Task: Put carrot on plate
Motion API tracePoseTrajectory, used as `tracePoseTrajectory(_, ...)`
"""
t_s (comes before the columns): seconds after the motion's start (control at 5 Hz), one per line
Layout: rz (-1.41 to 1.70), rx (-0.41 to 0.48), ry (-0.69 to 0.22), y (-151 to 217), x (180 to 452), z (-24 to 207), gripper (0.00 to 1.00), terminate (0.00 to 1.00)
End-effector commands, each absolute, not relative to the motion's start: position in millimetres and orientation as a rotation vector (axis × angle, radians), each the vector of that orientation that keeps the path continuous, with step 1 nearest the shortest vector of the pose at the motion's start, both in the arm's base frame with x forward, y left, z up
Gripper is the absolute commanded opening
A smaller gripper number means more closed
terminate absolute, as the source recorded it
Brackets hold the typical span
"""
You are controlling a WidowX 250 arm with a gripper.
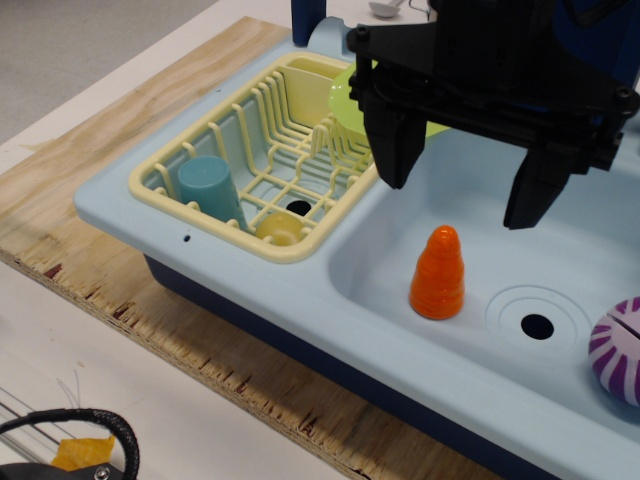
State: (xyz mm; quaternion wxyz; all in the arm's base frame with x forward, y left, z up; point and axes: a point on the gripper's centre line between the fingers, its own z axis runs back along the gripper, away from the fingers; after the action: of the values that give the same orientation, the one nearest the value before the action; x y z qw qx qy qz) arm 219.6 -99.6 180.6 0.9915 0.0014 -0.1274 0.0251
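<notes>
The orange ridged carrot (437,275) stands upright on the floor of the light-blue sink basin (380,250), left of the drain. My black gripper (462,185) hangs above and behind it, open and empty, its two fingers (393,150) spread wider than the carrot. The lime-green plate (345,105) leans at the back right of the yellow dish rack, mostly hidden behind the gripper body.
The cream dish rack (215,215) on the left holds an upturned teal cup (210,190) and a small yellow cup (277,229). A purple-and-white striped ball (620,350) lies in the basin at the right edge. The drain hole (537,325) is beside the carrot. The sink sits on a wooden board (120,130).
</notes>
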Motion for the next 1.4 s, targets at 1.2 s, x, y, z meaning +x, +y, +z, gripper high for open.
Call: tracePoseTrajectory(1.2, 0.105, -0.086, -0.199, -91, 244, 120, 1.00, 0.00)
